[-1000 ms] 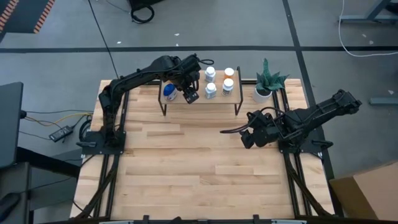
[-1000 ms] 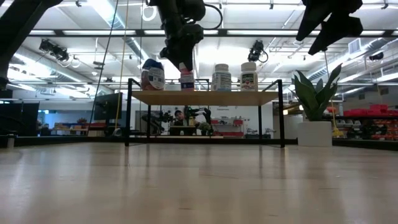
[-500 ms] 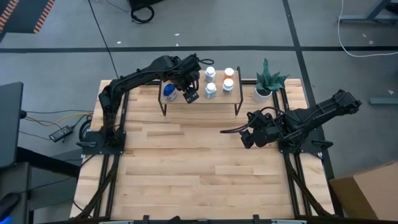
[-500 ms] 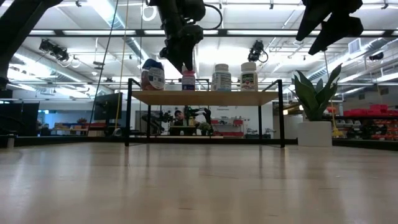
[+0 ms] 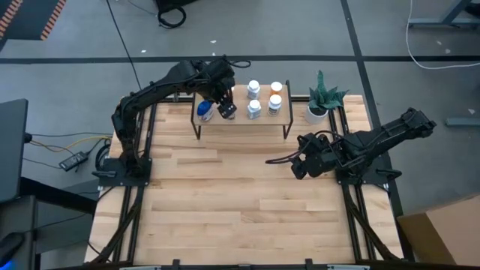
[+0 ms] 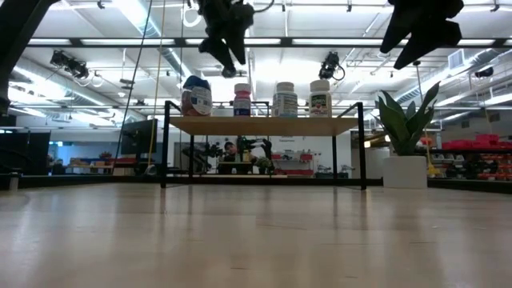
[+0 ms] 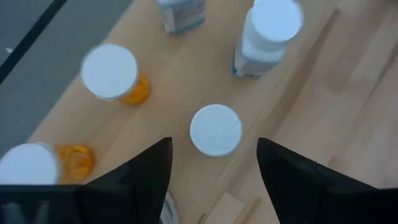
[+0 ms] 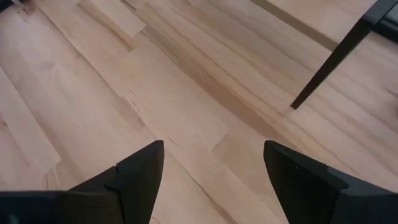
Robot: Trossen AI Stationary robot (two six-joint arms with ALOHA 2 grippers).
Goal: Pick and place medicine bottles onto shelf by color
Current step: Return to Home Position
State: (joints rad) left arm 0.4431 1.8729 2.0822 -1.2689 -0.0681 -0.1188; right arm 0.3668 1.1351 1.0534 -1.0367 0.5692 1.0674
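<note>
Since one second ago the left gripper (image 6: 228, 58) has lifted away from the pink bottle (image 6: 242, 99), and now it hangs above the shelf (image 6: 264, 125), with its fingers (image 7: 140, 180) apart and nothing between them. The pink bottle stands upright and free on the shelf board, near the blue bottle (image 5: 204, 111), which is at the left end of the board. Toward the right end stand two white bottles (image 5: 254, 109), one behind the other, and after them an orange bottle with another white one in front of it. The shelf stands at the far edge of the tabletop (image 5: 225, 195), about in the middle of that edge. A potted plant (image 5: 322, 101) is at the far right corner, just beside the right end of the shelf. The right gripper (image 5: 298, 166) hangs over the right half of the tabletop, in front of the shelf and well apart from the bottles. Its fingers (image 8: 137, 171) are also spread apart over bare wood and hold nothing
</note>
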